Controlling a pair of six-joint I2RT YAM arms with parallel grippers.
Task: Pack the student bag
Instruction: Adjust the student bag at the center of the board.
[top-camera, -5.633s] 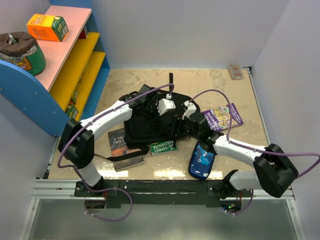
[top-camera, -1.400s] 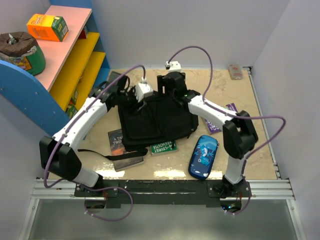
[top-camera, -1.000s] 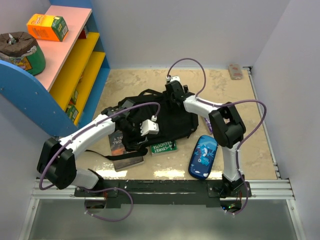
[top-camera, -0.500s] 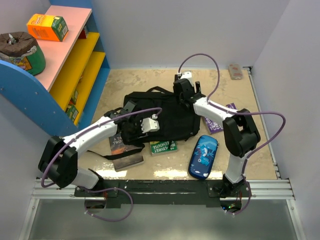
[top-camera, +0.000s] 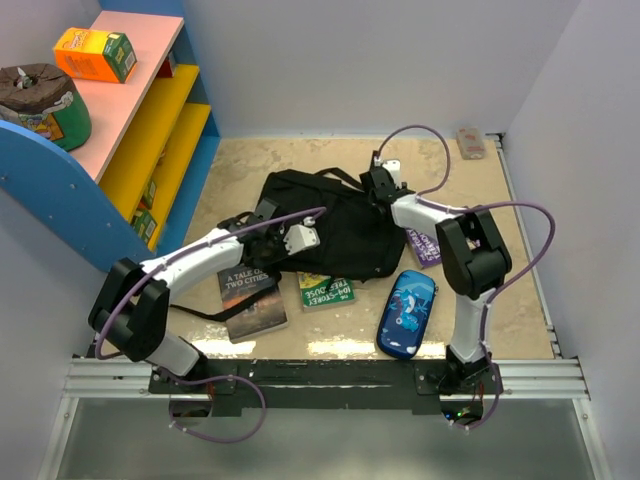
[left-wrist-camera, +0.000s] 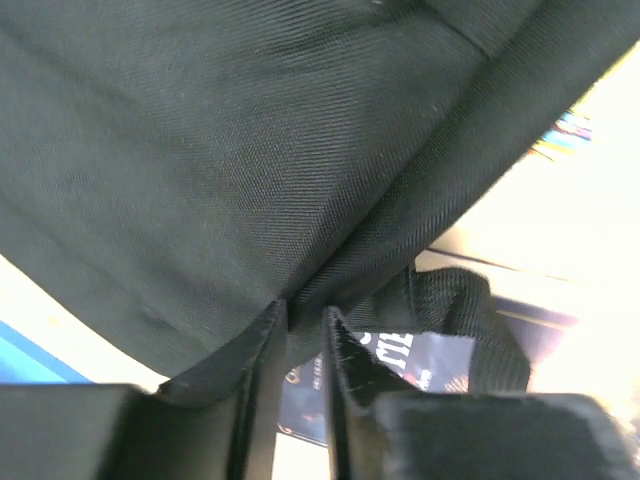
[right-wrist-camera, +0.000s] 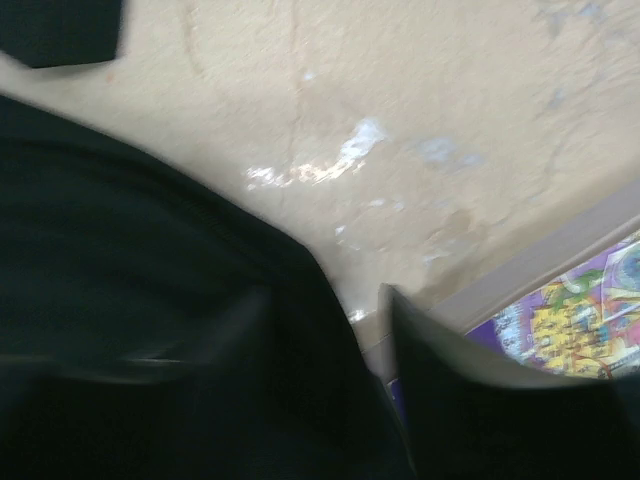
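The student bag (top-camera: 330, 230) is seen slumped flat in the middle of the table (top-camera: 250, 165), with one strap looped toward the far side. The left gripper (left-wrist-camera: 303, 312) is found at the bag's near-left edge, and its jaws are set narrow, with only a slit left between the fingers (left-wrist-camera: 258, 380). A fold of black fabric is met right at the tips, but whether it is actually pinched cannot be told. Through that slit a dark book cover is glimpsed below. On the other side, the right gripper (right-wrist-camera: 330, 300) is placed at the bag's far-right corner, jaws held apart, with bare tabletop shown between them. One finger is lost against the black cloth in a blurred view, and no grip can be confirmed. In front of the bag, a dark book (top-camera: 250, 295) and a green book (top-camera: 325, 291) are laid side by side, the green one just beside the bag's near edge. A blue pencil case (top-camera: 405, 312) is set to their right, and a purple book (top-camera: 425, 245) is partly hidden behind the right arm
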